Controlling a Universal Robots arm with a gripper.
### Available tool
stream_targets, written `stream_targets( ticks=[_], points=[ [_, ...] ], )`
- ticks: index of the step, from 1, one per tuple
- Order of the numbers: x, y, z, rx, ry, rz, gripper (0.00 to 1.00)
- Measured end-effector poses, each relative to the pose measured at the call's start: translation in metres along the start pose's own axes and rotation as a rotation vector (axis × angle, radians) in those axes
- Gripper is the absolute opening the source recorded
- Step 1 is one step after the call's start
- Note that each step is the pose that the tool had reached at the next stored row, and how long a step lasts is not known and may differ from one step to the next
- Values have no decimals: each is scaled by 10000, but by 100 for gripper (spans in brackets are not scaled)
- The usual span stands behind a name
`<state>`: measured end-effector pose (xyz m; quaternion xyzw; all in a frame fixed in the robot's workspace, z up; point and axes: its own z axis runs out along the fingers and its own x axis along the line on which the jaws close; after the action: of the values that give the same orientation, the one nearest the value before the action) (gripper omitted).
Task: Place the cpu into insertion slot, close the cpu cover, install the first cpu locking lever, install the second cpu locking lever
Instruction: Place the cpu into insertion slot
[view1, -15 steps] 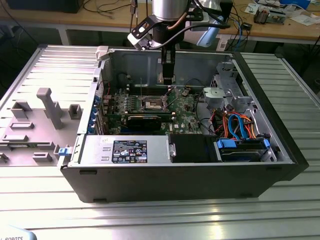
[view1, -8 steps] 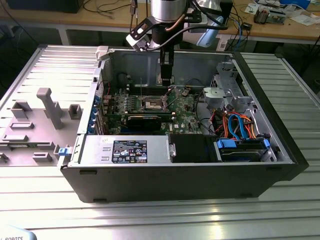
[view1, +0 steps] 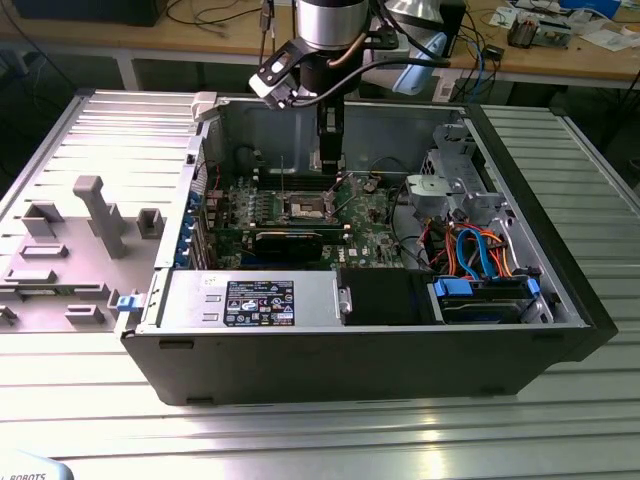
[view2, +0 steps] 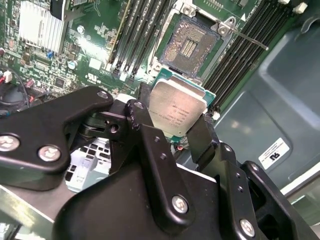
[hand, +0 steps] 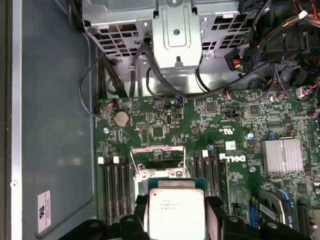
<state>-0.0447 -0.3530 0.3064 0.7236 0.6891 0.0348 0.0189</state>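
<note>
My gripper (view2: 175, 120) is shut on the cpu (view2: 177, 106), a flat square chip with a silver top, pinched by its two opposite edges. In the second wrist view the chip hangs just short of the insertion slot (view2: 190, 47), whose dark square recess lies uncovered on the green motherboard (view2: 75, 60). A thin locking lever (view2: 247, 39) sticks out beside the slot. In the first wrist view the cpu (hand: 176, 210) sits between the black fingers, and the cpu cover (hand: 157, 149) stands raised just beyond it. From outside, the gripper (view1: 328, 165) hangs inside the open computer case above the slot (view1: 307, 207).
Black memory slots (view2: 135, 40) flank the socket on both sides. A finned heatsink (hand: 283, 156) and a metal drive cage (hand: 175, 35) with cable bundles stand nearby. The case wall (view1: 350, 345) rings the board. A grey fixture plate (view1: 80, 240) lies at the exterior view's left.
</note>
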Motion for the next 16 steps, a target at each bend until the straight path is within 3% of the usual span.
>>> stream_targets(
  ticks=[12,16],
  points=[
    [0,0,7,0,8,-48,54],
    [0,-1,14,10,35,-432,54]
  ],
)
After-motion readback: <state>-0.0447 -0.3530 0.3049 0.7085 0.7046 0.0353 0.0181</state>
